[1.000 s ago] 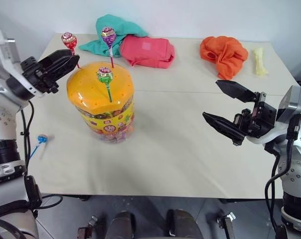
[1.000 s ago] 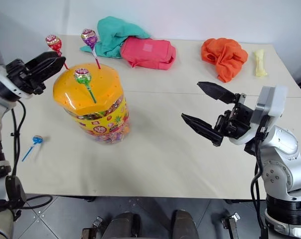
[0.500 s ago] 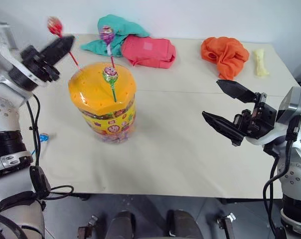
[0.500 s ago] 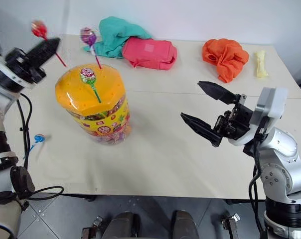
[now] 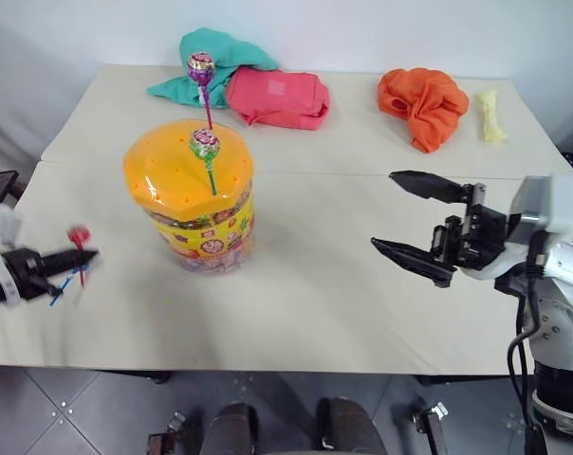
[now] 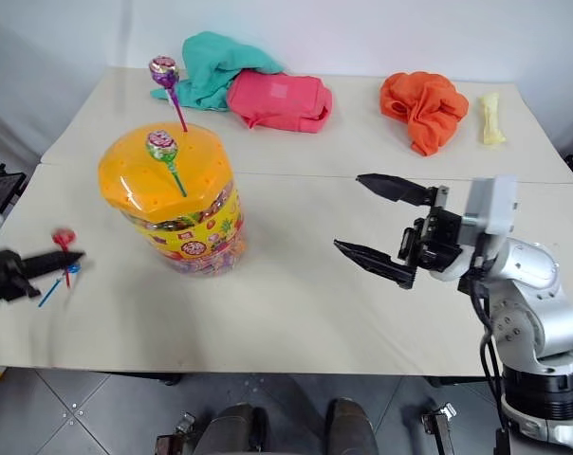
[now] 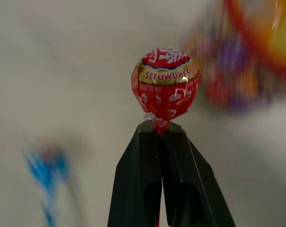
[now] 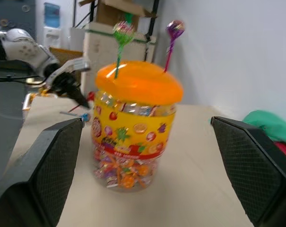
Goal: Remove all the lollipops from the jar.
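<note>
jar: clear tub with a yellow printed label, candies inside and an orange lid dotted with holes; stands upright on the left half of the table.

green-stick lollipop: stuck in the lid, leaning a little.

purple-stick lollipop: stuck in the lid at its far edge, standing taller than the green one.

red lollipop: out of the jar, pinched by the stick just under the head; its wrapper reads "strawberry".

blue lollipop: lying flat on the table near the left edge, well apart from the jar.

left gripper: low over the table's left edge, fingers pressed together on the red lollipop, right above the blue one.

right gripper: held above the table on the right, pointing toward the jar, fingers spread wide, nothing between them.

also on the table, along the far side: teal cloth, pink cloth, orange cloth, pale yellow item.
</note>
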`<state>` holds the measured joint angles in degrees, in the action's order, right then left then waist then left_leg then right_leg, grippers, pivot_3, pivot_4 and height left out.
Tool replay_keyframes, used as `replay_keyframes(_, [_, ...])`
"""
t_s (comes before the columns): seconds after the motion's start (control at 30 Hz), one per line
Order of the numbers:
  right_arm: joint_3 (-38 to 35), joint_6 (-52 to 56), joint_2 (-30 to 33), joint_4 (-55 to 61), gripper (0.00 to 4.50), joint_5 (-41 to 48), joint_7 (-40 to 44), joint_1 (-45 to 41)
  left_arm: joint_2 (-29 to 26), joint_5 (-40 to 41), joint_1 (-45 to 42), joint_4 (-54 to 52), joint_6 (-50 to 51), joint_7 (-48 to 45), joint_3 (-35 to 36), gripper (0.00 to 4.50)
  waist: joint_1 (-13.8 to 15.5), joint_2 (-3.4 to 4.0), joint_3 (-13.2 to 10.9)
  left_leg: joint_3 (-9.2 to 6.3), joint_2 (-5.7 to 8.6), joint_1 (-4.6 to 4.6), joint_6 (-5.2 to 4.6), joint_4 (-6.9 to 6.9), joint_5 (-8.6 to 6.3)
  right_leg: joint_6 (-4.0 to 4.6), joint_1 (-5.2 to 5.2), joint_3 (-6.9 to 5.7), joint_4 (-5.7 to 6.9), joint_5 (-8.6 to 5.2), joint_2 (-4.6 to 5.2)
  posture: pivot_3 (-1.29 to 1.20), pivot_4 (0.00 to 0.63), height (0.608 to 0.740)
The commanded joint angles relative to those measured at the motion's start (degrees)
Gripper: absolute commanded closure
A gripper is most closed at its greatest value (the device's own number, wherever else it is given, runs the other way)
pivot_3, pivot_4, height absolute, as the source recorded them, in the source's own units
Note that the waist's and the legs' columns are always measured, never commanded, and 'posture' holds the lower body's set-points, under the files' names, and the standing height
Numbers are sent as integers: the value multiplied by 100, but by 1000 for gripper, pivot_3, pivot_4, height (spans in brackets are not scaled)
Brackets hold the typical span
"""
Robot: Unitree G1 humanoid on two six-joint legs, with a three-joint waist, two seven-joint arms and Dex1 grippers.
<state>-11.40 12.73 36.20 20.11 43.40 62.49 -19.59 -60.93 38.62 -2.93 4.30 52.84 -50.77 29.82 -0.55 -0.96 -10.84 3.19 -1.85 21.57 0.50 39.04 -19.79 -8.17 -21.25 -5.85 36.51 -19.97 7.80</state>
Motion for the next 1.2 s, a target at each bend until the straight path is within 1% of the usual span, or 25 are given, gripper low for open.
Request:
replay_keyframes(0.03, [129,-185,66,51,0,-180,243,48,11,-423,253,-299,-18,428,-56,4488,60,1,0,2,2,0,0,2,0,2,0,3,0,-1,1,0,150,740])
replay_keyframes(0.13, [206,-216,75,31,0,-271,341,87,-34,-514,365,-325,23,445,-64,4488,64,1,0,4,6,-1,-1,2,0,3,0,4,-1,0,3,0,150,740])
replay_keyframes(0.2, [229,-190,66,27,0,-286,365,83,-127,-576,448,-308,56,382,-48,3975,54,1,0,6,6,-1,-1,0,-1,3,-1,2,0,0,4,0,150,740])
replay_keyframes(0.23, [236,-185,59,14,0,-293,372,69,-155,-604,469,-303,47,348,-52,3813,48,1,0,7,6,-1,0,-2,-1,3,-3,2,0,0,3,0,150,740])
replay_keyframes(0.33, [319,-107,17,24,0,-271,362,-29,-127,-597,450,-247,-186,206,121,2923,46,1,0,16,6,-1,0,-6,-1,3,-10,4,2,0,3,0,150,740])
replay_keyframes(0.4, [423,61,-40,77,0,-234,194,-158,-46,-586,391,-190,-571,70,309,2315,34,1,0,21,3,-1,0,-6,0,3,-11,3,2,0,0,0,150,740])
replay_keyframes(0.43, [514,150,-136,125,0,-147,119,-284,45,-482,343,-194,-866,-124,494,2038,28,1,0,25,2,-1,0,-6,0,4,-14,4,3,0,0,0,150,740])
replay_keyframes(0.47, [674,258,-279,159,0,-124,-12,-478,192,-213,292,-239,-1167,-483,802,1729,24,1,0,29,1,0,0,-6,0,5,-17,5,3,1,0,0,150,740])
replay_keyframes(0.53, [997,562,-544,173,0,-140,-299,-862,478,357,254,-283,-1469,-1151,1392,1729,-22,1,0,39,-4,-1,1,-6,0,10,-24,5,6,1,-1,0,150,740])
replay_keyframes(0.63, [1507,746,-961,-74,0,-430,-509,-1503,710,833,366,-315,-1472,-1544,1935,1729,-103,1,0,41,-8,-1,6,-5,0,14,-27,-4,16,0,-1,0,150,740])
replay_keyframes(0.73, [1860,900,-1413,-416,0,-674,-788,-2185,936,1262,489,-618,-1418,-1650,2294,1729,-132,2,-1,37,-8,-3,6,-5,-1,14,-32,-4,31,0,2,0,150,740])
replay_keyframes(0.87, [2174,961,-1910,-873,0,-992,-986,-2806,1360,1523,680,-1116,-1735,-1817,2412,1729,-130,-1,1,29,-5,-3,5,-2,-1,14,-33,-6,39,0,9,0,150,740])
replay_keyframes(0.97, [2365,1072,-2250,-1190,0,-1206,-1151,-3173,1495,1598,841,-1335,-1735,-1737,2397,1729,-128,-6,4,22,0,-3,5,0,-1,15,-31,-9,44,0,14,0,150,740])
replay_keyframes(1.1, [2519,1142,-2552,-1398,0,-1290,-1115,-3429,1724,1715,664,-1516,-2051,-1611,2360,1729,-129,-8,5,8,2,-3,5,0,-1,15,-28,-12,49,1,14,0,150,740])
replay_keyframes(1.2, [2600,1112,-2716,-1517,661,-1397,-1084,-3535,1755,1812,608,-1661,-2065,-1470,2284,1669,-146,-11,7,6,3,-3,5,0,-1,15,-28,-14,50,1,13,0,150,740])
